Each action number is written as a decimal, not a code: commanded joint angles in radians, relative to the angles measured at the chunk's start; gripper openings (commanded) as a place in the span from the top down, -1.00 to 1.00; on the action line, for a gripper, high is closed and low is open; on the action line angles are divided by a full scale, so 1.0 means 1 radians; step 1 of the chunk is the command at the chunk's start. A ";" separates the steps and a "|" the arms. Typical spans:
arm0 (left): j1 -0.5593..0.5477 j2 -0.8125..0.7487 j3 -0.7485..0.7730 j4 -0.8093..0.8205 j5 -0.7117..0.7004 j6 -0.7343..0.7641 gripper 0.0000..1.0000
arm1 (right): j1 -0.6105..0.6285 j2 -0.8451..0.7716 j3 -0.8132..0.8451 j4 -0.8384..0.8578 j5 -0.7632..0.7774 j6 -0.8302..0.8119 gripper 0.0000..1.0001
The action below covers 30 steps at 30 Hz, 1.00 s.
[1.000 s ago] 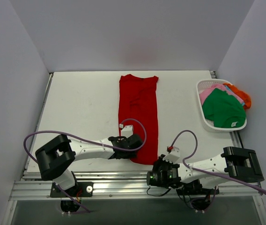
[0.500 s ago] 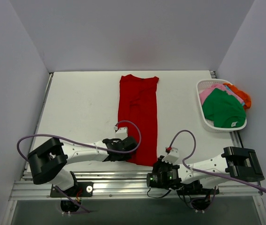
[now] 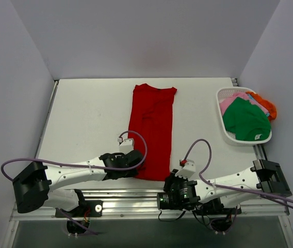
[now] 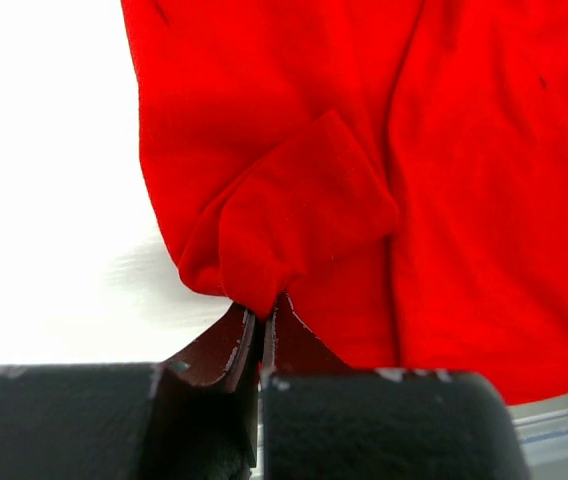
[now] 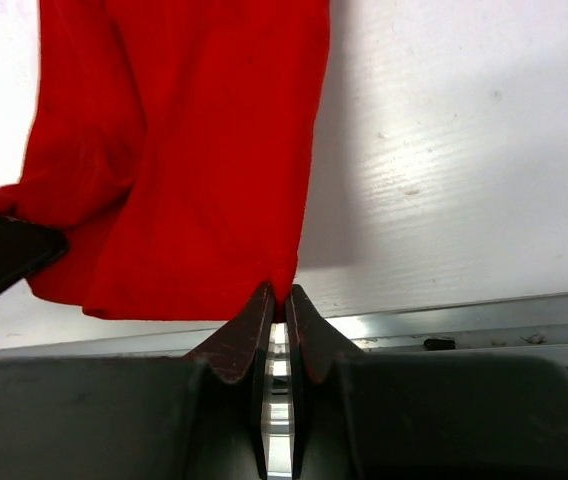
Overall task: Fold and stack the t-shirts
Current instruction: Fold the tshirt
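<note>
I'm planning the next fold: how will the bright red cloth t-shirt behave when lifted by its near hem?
The bright red cloth t-shirt is likely floppy: it bunches into a soft fold where the left gripper pinches it. It will probably sag between pinches, since the right gripper holds only a hem corner. Pushed, it would likely wrinkle rather than slide.

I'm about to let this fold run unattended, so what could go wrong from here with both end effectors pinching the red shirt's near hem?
1. The right end effector holds only a corner tip of the red t-shirt; it may slip out on lifting.
2. The left end effector has pinched a bunched flap, so the fold could come out creased or uneven.
3. The hem lies close to the metal rail and might catch there.
</note>
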 commanded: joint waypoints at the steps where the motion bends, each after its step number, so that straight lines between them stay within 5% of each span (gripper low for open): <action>1: -0.001 -0.044 0.060 -0.064 -0.037 0.041 0.95 | 0.007 -0.009 0.071 -0.198 0.127 0.048 1.00; 8: 0.033 -0.064 0.154 -0.074 -0.074 0.122 0.95 | -0.053 -0.012 0.195 -0.404 0.239 0.088 1.00; 15: 0.097 -0.042 0.266 -0.074 -0.118 0.217 0.95 | -0.203 -0.022 0.278 -0.330 0.310 -0.160 1.00; 21: 0.183 -0.044 0.316 -0.028 -0.106 0.300 0.95 | -0.425 -0.009 0.297 -0.010 0.287 -0.540 1.00; 24: 0.238 -0.044 0.324 0.017 -0.106 0.350 0.95 | -0.566 -0.017 0.267 0.298 0.189 -0.866 1.00; 30: 0.311 0.010 0.352 0.095 -0.068 0.432 0.95 | -0.783 0.053 0.289 0.477 0.023 -1.036 1.00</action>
